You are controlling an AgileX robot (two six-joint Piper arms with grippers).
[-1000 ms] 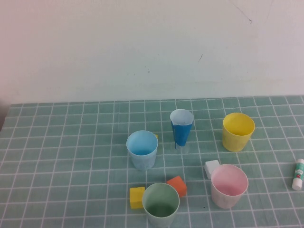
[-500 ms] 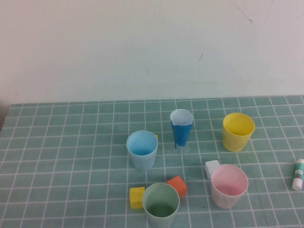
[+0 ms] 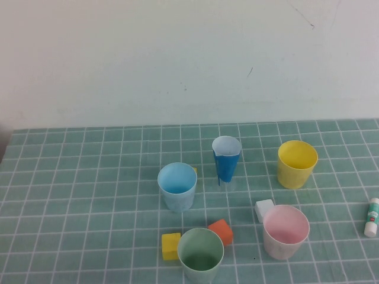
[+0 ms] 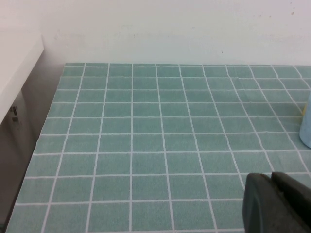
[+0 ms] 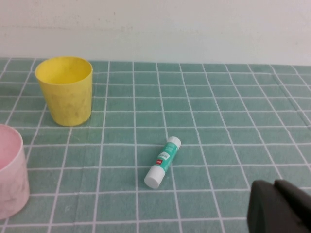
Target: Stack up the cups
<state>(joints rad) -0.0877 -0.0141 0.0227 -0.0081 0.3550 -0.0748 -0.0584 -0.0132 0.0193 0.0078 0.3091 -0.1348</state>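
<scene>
Four wide cups stand upright and apart on the green tiled table in the high view: a light blue cup (image 3: 177, 186) at centre left, a pale green cup (image 3: 201, 255) at the front, a pink cup (image 3: 285, 231) at front right and a yellow cup (image 3: 296, 163) at back right. The yellow cup (image 5: 65, 90) and the pink cup's edge (image 5: 9, 170) also show in the right wrist view. Neither arm shows in the high view. My left gripper (image 4: 272, 183) is shut and empty over bare tiles. My right gripper (image 5: 275, 190) is shut and empty near a glue stick.
A narrow dark-blue cone cup (image 3: 226, 160) stands between the blue and yellow cups. A yellow block (image 3: 170, 245), an orange block (image 3: 221, 231) and a white block (image 3: 264, 209) lie among the front cups. A glue stick (image 3: 371, 216) lies at the right edge. A white wall is behind.
</scene>
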